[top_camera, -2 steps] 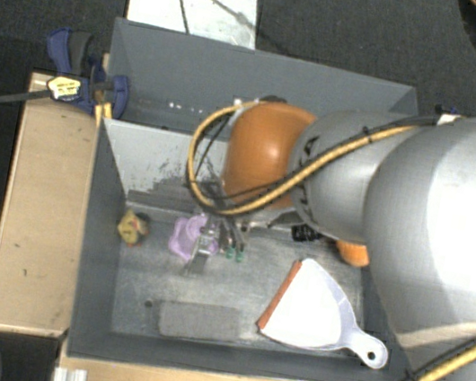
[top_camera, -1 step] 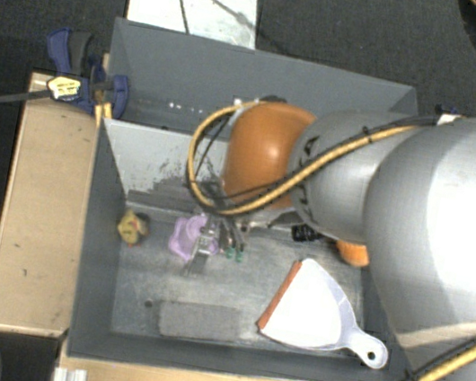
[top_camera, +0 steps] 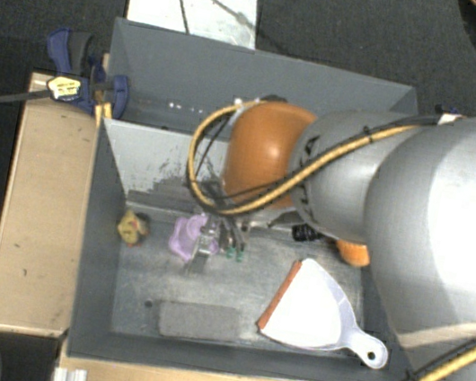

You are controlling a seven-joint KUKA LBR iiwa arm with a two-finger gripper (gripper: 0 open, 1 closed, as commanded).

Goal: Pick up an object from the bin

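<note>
Approach step: hand (top_camera: pixel 210 246) sits low in the bin (top_camera: pixel 96 297), purple lump (top_camera: pixel 183 236) just at its 9 o'clock, grip state unreadable; next move probably needs centring on the lump.

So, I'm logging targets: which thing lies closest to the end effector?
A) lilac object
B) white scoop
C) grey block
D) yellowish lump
A: the end effector is right beside the lilac object, while the other three lie farther off.
</note>
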